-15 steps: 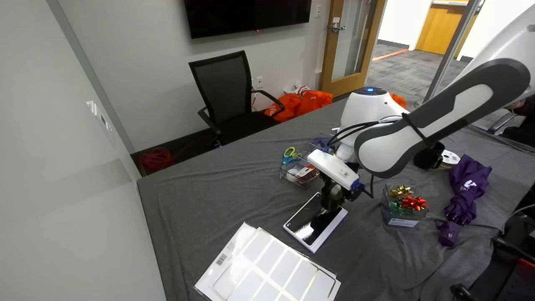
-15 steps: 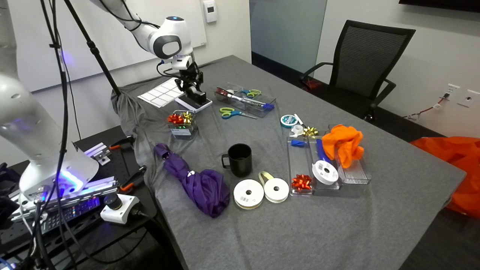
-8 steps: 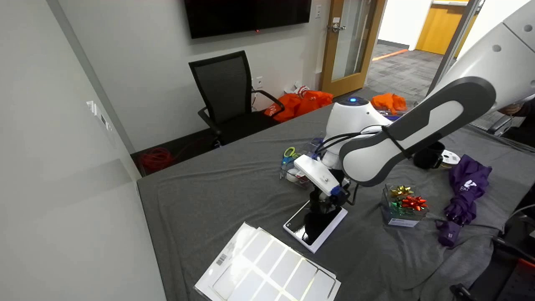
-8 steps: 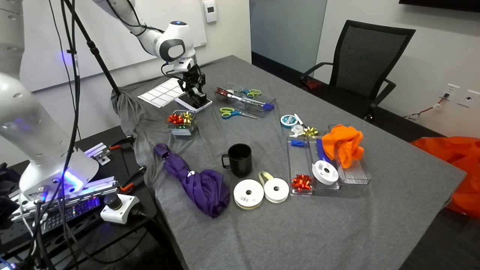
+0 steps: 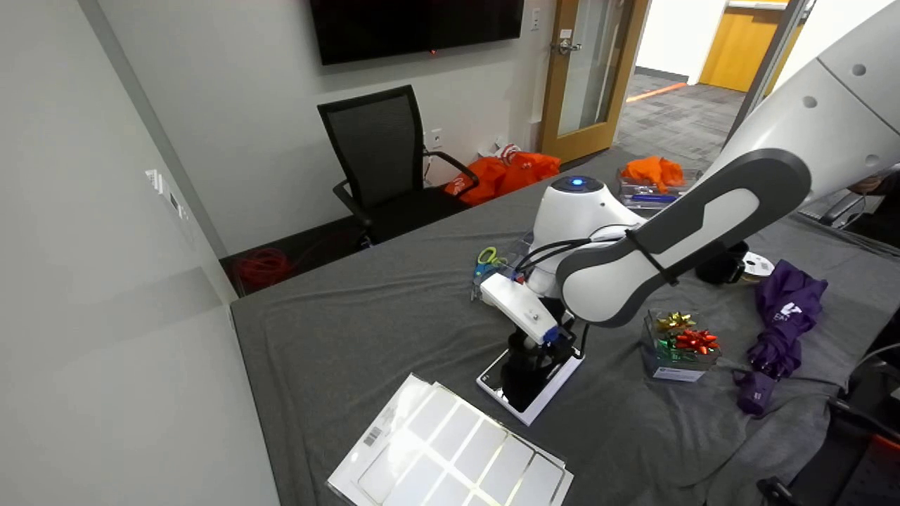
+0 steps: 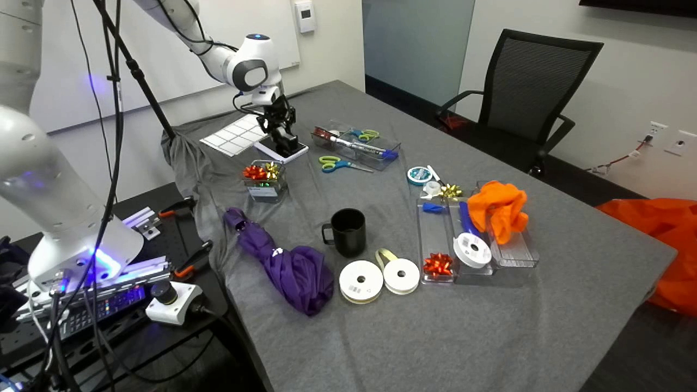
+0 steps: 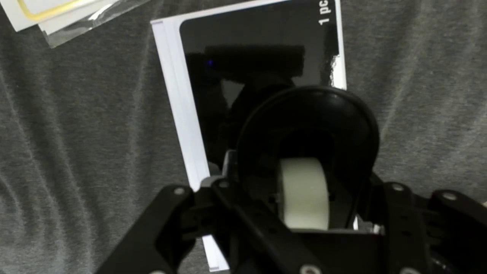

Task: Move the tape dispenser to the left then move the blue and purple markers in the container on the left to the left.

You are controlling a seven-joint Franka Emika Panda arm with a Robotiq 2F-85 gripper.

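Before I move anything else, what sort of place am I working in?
Most likely an office meeting room, though the pictures don't name it. What suggests it: a wall-mounted screen, a mesh-backed armchair and a wood-framed glass door.

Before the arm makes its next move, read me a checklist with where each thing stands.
1. Grip on the tape dispenser: ok, the gripper is closed on it.
2. Dispenser's underside free of the flat black-topped box: cannot tell, contact is hidden.
3. Dispenser released before going for the markers: not ok, it's held.
4. Markers in the container: ok, seen in an exterior view.
5. Blue and purple told apart: cannot tell, too small.
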